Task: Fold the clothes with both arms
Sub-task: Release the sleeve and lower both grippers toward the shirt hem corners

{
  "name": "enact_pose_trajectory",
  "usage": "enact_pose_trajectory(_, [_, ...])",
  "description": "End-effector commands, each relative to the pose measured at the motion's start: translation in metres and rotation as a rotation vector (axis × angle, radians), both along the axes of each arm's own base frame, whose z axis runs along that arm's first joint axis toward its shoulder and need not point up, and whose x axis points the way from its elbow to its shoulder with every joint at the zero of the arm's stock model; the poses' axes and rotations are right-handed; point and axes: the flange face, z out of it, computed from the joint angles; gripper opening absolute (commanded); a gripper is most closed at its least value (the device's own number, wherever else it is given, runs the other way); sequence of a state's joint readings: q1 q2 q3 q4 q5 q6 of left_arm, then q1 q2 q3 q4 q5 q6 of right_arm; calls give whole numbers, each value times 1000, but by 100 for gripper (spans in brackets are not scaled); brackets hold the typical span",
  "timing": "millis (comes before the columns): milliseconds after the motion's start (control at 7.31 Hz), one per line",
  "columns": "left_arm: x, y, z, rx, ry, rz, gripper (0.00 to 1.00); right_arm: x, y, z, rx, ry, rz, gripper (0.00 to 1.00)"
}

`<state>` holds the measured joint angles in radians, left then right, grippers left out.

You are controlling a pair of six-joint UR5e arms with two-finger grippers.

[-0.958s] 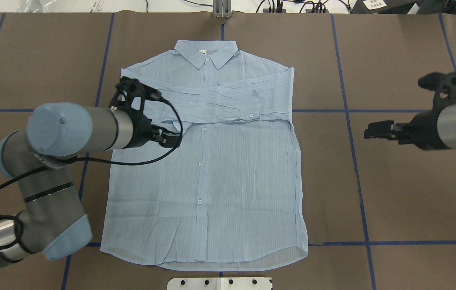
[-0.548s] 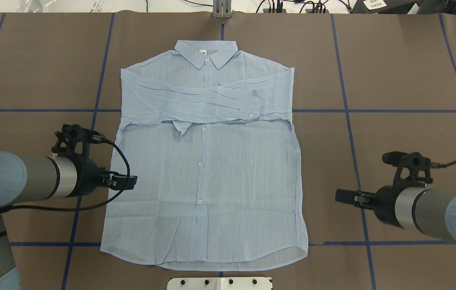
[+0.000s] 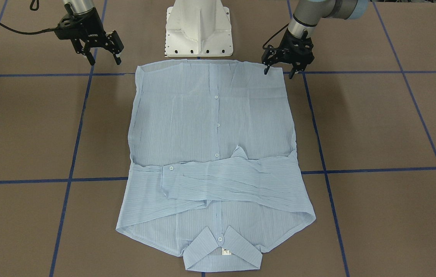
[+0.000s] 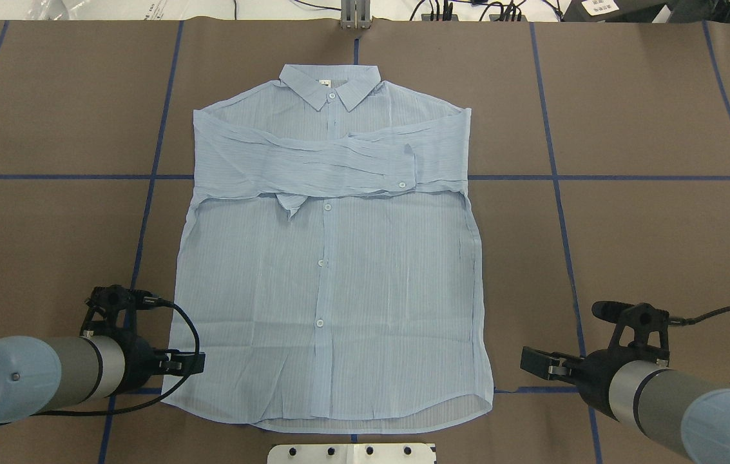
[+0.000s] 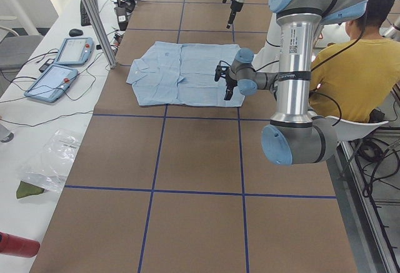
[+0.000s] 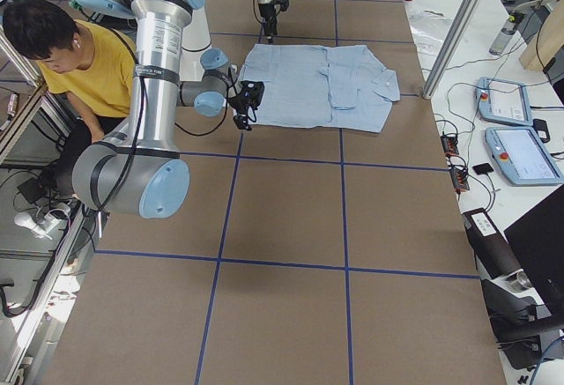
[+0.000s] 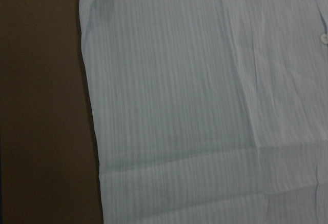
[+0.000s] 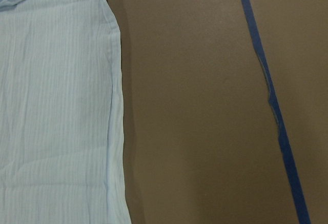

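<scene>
The pale blue striped shirt point(image 4: 332, 270) lies flat, buttons up, collar away from me, both sleeves folded across the chest point(image 3: 218, 181). My left gripper point(image 4: 192, 363) is open and empty, hovering at the hem corner on my left; it also shows in the front view point(image 3: 278, 73) and the left side view point(image 5: 225, 87). My right gripper point(image 4: 528, 358) is open and empty over bare table just off the other hem corner, as the front view point(image 3: 104, 60) shows. The left wrist view shows the shirt's side edge point(image 7: 92, 106); the right wrist view shows the other edge point(image 8: 115, 106).
The white pedestal base point(image 3: 198, 30) stands just behind the hem. Blue tape lines point(image 4: 555, 177) grid the brown table point(image 4: 648, 116). A person in yellow point(image 5: 350, 67) sits by the robot. Two tablets point(image 5: 62, 67) lie on the side bench.
Both arms have drawn back towards my base: the left gripper from the folded sleeve to the hem corner, the right from beside the chest to beside the hem. The shirt has not moved.
</scene>
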<state>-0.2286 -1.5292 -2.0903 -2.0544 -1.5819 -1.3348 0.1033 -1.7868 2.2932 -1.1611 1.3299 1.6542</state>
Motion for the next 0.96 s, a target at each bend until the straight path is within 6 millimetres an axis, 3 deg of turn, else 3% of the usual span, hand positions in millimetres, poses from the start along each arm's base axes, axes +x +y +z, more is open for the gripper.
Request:
enact_pose_trajectory(0, [7, 24, 17, -44, -31, 5, 74, -2, 3, 0, 3, 0, -2, 100])
enact_pose_trajectory(411, [17, 41, 22, -88, -54, 9, 51, -5, 7, 1, 12, 4, -4, 100])
enact_pose_trajectory(821, [18, 42, 23, -90, -69, 10, 42, -8, 12, 2, 18, 7, -8, 100])
